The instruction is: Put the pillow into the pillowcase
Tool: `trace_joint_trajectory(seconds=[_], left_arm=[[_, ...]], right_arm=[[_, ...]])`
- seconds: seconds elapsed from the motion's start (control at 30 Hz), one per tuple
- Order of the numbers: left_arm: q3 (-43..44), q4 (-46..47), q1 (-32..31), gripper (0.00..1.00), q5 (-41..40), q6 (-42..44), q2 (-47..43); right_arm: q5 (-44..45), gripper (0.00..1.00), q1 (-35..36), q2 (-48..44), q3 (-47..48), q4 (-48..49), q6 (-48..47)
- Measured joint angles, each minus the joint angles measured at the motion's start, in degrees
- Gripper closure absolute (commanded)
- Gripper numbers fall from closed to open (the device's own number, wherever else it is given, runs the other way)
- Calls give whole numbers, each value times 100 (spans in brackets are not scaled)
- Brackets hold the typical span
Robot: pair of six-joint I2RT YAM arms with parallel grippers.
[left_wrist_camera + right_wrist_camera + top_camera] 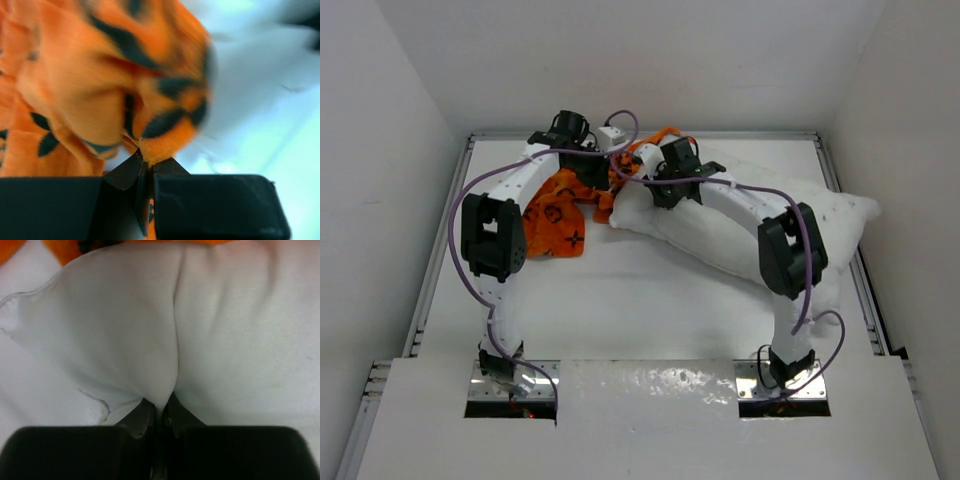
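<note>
The white pillow (740,230) lies across the right half of the table, its left end near the centre back. The orange pillowcase (558,215) with dark motifs is bunched at the back left and reaches behind the pillow's left end. My left gripper (603,165) is shut on a fold of the pillowcase (165,142), lifting it. My right gripper (658,195) is shut on a pinch of the pillow's fabric (165,390) near its left end. A strip of orange shows at the top of the right wrist view (65,250).
The table (620,300) has metal rails along its left and right edges and white walls on three sides. The pillow's right corner (860,208) overhangs the right rail. Purple cables loop along both arms.
</note>
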Motion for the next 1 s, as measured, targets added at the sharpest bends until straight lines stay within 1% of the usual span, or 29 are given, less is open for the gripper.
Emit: trace_joint_trajectory(seconds=[0.07,0.13,0.2,0.3,0.43,0.53,0.67,0.77,0.87,1.0], left_arm=[[0,-109,0,100,46,31,0],[0,-195,0,100,105,70,0],[-2,-214,0,100,138,111,0],[-11,-247,-2,100,170,181,-20],[-13,-398,-74,100,345,315,-52],[22,-544,-254,100,505,409,-61],[323,-632,-417,100,704,245,-61],[739,-511,-409,100,745,-157,-61],[1106,-348,-372,100,785,-595,-61],[1128,-284,-363,100,927,-951,-61]], right_arm=[[46,100,-26,343,487,-24,291],[-37,100,-107,415,645,227,664],[-234,100,-264,389,645,603,1198],[-407,100,-625,367,514,1375,2240],[-313,100,-960,367,511,2096,3233],[-125,100,-992,411,511,2371,3805],[190,100,-800,588,511,2483,3965],[400,100,-619,638,431,2656,3969],[549,100,-514,623,175,3071,4041],[603,100,-498,621,28,3329,4118]])
